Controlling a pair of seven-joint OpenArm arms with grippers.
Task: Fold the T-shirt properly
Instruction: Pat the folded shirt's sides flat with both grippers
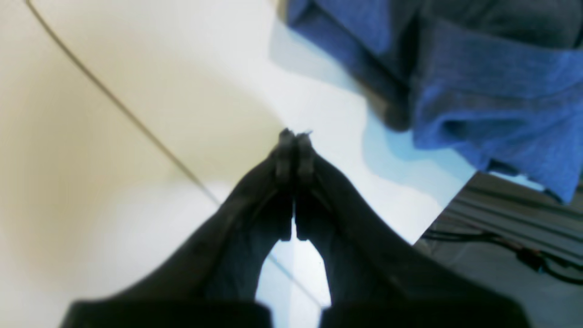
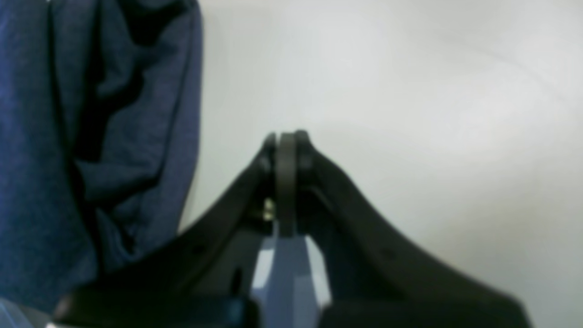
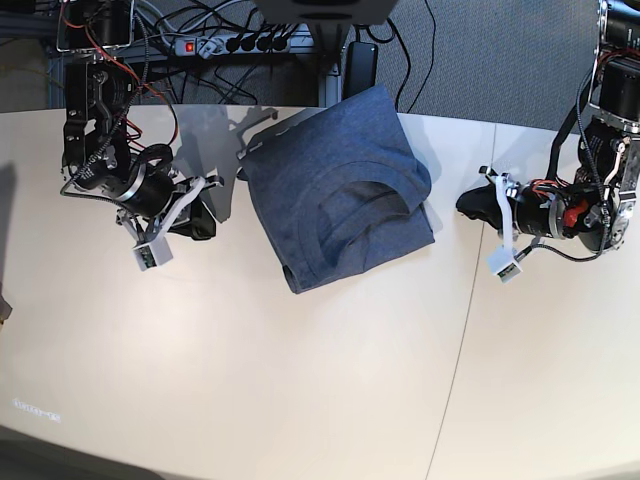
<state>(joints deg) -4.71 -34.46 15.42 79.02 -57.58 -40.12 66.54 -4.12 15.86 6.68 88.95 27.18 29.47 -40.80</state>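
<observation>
Folded slate-blue heathered cotton T-shirt (image 3: 338, 202) lies at the bench's far edge, near its middle, one part overhanging.

Left gripper (image 3: 467, 205) and right gripper (image 3: 207, 222) sit pinched together, empty, flanking it; the overhang could drag the bundle off.

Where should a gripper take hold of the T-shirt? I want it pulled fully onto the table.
Probably the near corner of the folded T-shirt, down by the open table. The layers meet in a point there and nothing lies around it, so a pinch from above could drag the bundle forward. Its far edge overhangs the table's back rim. Both the left gripper and right gripper sit beside it with jaws closed and empty.
</observation>
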